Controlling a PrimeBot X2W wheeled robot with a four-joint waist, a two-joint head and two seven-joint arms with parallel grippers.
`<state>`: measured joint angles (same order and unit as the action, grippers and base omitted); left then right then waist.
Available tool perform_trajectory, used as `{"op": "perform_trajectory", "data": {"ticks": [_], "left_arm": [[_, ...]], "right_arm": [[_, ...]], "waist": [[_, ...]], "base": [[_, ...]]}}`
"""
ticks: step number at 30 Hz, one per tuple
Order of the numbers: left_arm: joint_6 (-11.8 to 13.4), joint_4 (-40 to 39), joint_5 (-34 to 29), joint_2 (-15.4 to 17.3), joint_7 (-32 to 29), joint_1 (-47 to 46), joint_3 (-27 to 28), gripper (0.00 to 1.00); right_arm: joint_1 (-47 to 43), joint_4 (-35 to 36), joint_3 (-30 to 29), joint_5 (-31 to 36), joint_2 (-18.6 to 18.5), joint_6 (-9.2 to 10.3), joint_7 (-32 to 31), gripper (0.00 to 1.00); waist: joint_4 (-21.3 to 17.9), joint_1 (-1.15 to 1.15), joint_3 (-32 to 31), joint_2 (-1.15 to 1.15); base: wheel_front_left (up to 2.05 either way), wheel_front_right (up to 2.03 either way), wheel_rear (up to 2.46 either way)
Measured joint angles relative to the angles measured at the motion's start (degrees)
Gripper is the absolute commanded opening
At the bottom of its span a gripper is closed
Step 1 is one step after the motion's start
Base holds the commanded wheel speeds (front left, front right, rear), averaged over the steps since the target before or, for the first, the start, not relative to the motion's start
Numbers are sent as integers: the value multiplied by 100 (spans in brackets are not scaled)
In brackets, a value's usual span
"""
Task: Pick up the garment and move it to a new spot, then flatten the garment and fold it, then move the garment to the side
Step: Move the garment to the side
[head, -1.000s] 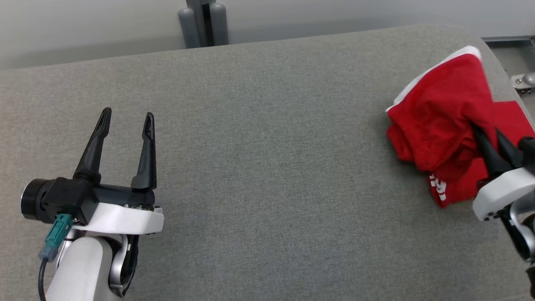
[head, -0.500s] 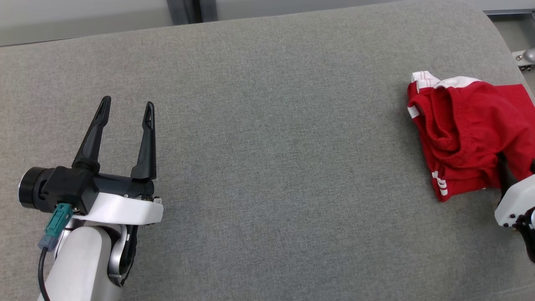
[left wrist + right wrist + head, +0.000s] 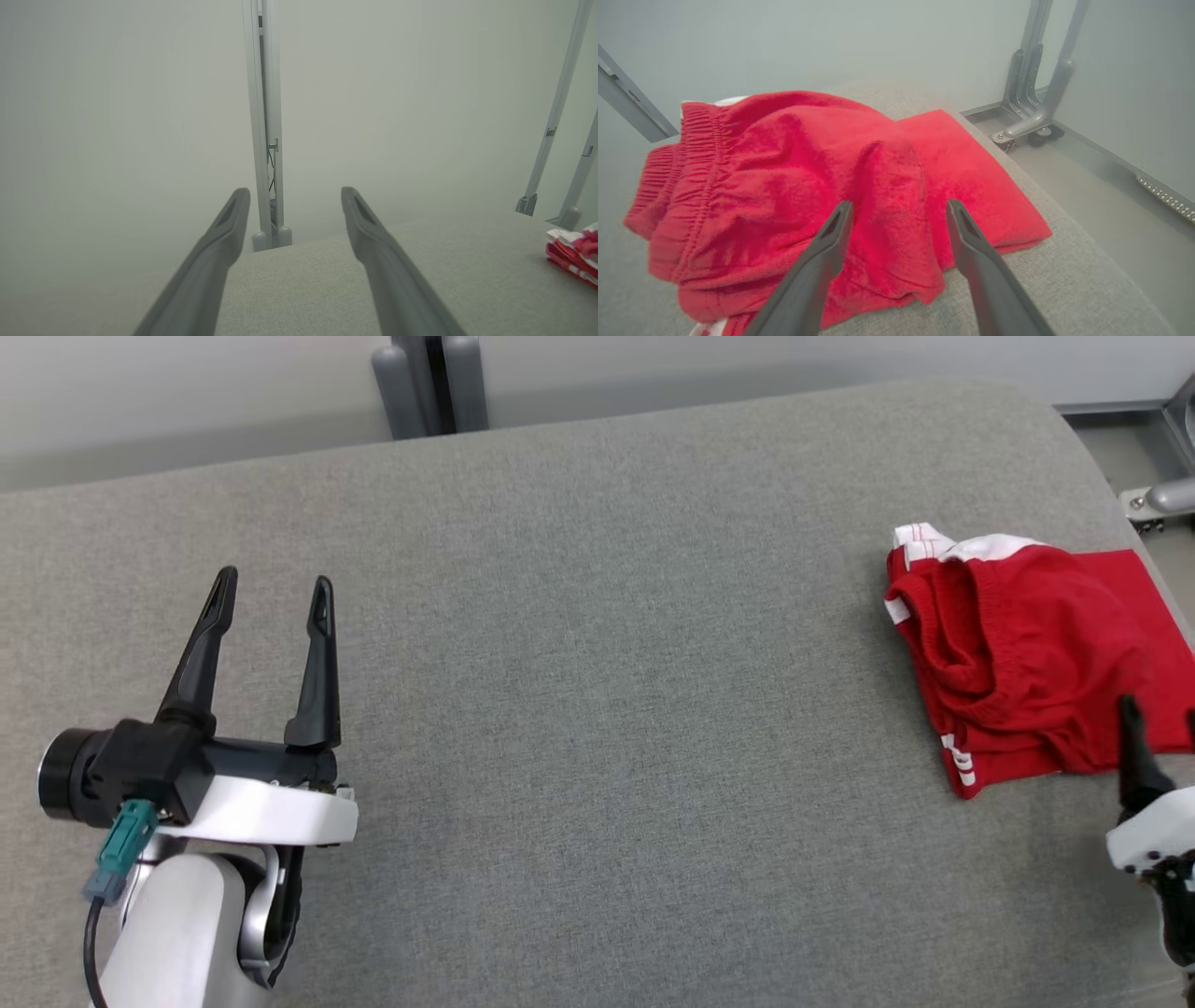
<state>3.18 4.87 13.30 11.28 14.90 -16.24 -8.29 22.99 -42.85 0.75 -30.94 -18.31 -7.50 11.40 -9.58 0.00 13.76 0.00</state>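
Note:
The garment (image 3: 1018, 663) is a red piece with white trim, lying crumpled on the right end of the grey padded table (image 3: 597, 663). From the right wrist its folds (image 3: 808, 186) bulge up, with a flat red part toward the table's edge. My right gripper (image 3: 896, 212) stands open just in front of the garment, fingers apart and nothing between them; its left fingertip (image 3: 1131, 719) shows in the head view by the garment's near edge. My left gripper (image 3: 271, 602) is open and empty over the table's left part, far from the garment (image 3: 574, 254).
A grey post (image 3: 429, 383) stands behind the table's far edge. Metal frame legs (image 3: 1031, 112) with a caster stand on the floor past the table's right end. The table's right edge runs close beside the garment.
My right gripper has opened and let go of the garment, which dropped from a lifted bunch to a heap on the table. The gripper drew back toward me. The head camera shifted.

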Motion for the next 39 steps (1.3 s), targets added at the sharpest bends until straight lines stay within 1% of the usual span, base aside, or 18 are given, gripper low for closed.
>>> {"op": "perform_trajectory", "data": {"ticks": [3, 6, 9, 11, 14, 17, 20, 23, 27, 34, 39], "left_arm": [[64, -8, 0, -27, 0, 106, 54, 100], [96, -37, 0, -44, 0, 201, 79, 100], [136, -69, -1, -37, 0, 285, 99, 100], [196, -93, -2, -31, 0, 364, 121, 100], [261, -126, 8, -41, 0, 513, 159, 100], [322, -165, 22, -51, 0, 670, 182, 100], [402, -227, 22, -89, -1, 902, 168, 100], [455, -245, 41, -97, -52, 1111, 180, 100], [498, -260, 91, -86, -130, 1343, 198, 100], [497, -289, 134, 47, -277, 1566, 186, 100], [470, -296, 154, 63, -380, 1701, 141, 100]], "right_arm": [[-249, 613, -218, -130, 21, 1, 216, 100], [-474, 1332, -470, 71, 82, 1, 314, 100], [-632, 2148, -641, 420, 349, 1, 336, 100], [-710, 2671, -698, 781, 552, 1, 352, 100], [-879, 3340, -594, 1214, 868, 0, 357, 100], [-1083, 3767, -401, 1641, 1120, -1, 248, 100], [-1293, 4017, -291, 1901, 1298, 1, 102, 100], [-1533, 4089, -213, 2089, 1413, 0, 10, 100], [-1882, 4135, -194, 2265, 1482, 0, -82, 100], [-2269, 4083, -256, 2440, 1532, 0, -230, 100], [-2398, 4105, -381, 2429, 1538, 1, -274, 100]], "waist": [[25, 0, -124, 0], [99, 0, -227, 0], [226, 0, -306, 0], [315, 0, -359, 0], [453, 0, -460, 0], [597, 0, -580, 0], [728, 0, -726, 0], [829, 0, -893, 0], [894, 0, -1139, 0], [842, 0, -1394, 0], [774, 0, -1442, 0]], "base": [[0, 0, 0], [0, 0, 0], [0, 0, 0], [0, 0, 0], [0, 0, 0], [0, 0, 0], [0, 0, 0], [0, 0, 0], [0, 0, 0], [0, 0, 0], [0, 0, 0]]}}
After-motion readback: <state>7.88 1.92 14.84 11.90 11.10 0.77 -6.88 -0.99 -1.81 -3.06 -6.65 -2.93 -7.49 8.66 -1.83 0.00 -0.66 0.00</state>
